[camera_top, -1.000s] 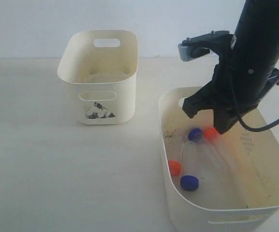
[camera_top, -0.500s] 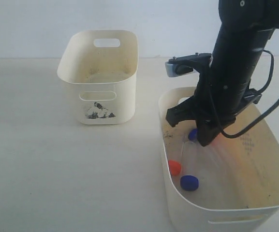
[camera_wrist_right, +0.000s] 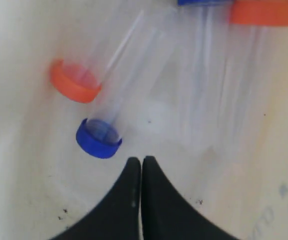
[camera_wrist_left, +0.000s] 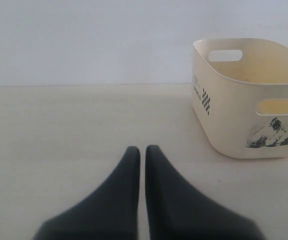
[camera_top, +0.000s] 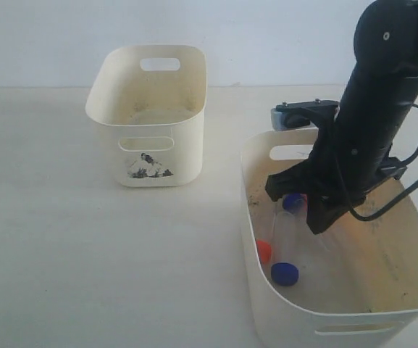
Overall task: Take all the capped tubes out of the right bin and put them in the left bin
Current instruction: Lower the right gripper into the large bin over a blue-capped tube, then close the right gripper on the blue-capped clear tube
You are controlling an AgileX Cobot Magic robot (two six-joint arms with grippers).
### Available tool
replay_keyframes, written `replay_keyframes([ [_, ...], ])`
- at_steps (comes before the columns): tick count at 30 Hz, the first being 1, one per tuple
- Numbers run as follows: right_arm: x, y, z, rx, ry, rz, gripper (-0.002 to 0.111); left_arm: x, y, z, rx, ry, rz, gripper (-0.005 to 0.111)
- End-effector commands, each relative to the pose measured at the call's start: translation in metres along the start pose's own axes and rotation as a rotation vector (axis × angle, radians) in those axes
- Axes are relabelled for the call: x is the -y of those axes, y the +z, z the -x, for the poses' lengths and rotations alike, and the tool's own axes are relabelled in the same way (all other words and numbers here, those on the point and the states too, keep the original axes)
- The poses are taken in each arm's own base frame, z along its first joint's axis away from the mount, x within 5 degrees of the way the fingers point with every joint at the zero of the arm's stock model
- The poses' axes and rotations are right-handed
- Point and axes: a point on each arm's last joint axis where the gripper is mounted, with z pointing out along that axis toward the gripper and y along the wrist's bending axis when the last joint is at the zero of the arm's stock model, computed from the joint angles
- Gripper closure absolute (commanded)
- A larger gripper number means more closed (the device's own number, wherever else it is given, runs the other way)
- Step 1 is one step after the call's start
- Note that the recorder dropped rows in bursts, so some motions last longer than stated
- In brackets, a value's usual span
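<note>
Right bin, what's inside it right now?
In the right bin lie four capped tubes, two blue-capped, two orange-capped. The shut right tool reaches in, empty. In the exterior view the arm covers part of them.

table (camera_top: 64, 239) between bins: open passage. left bin (camera_top: 187, 156): top opening unobstructed. right bin (camera_top: 266, 304): right gripper (camera_top: 316, 217) and arm block far-centre part, over capped tubes (camera_top: 285, 273); right half of floor free.

Capped tubes (camera_top: 284, 273) in the right bin (camera_top: 339, 330), left bin (camera_top: 187, 145) apart to its left.
</note>
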Motion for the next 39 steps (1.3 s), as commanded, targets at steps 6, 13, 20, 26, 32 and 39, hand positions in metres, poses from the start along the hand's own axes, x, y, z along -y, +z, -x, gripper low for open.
replay_keyframes([
  [6,-0.007,0.002,0.004,0.062,-0.030,0.003,0.109,0.000,0.000,0.001,0.007,-0.007,0.002,0.102],
  [13,-0.003,0.003,0.008,0.095,-0.046,-0.037,0.109,0.000,0.000,0.001,0.007,-0.007,0.002,0.102],
  [20,0.001,0.027,0.015,0.041,-0.088,-0.044,0.106,0.000,0.000,0.001,0.007,-0.007,0.002,0.102],
  [26,-0.005,0.030,0.014,0.030,-0.084,-0.033,0.058,0.000,0.000,0.001,0.007,-0.007,0.002,0.102],
  [32,-0.012,0.031,0.012,0.020,-0.079,-0.030,0.058,0.000,0.000,0.001,0.007,-0.007,0.002,0.102],
  [39,-0.013,0.036,0.012,0.004,0.002,-0.034,0.058,0.000,0.000,0.001,0.007,-0.007,0.002,0.102],
])
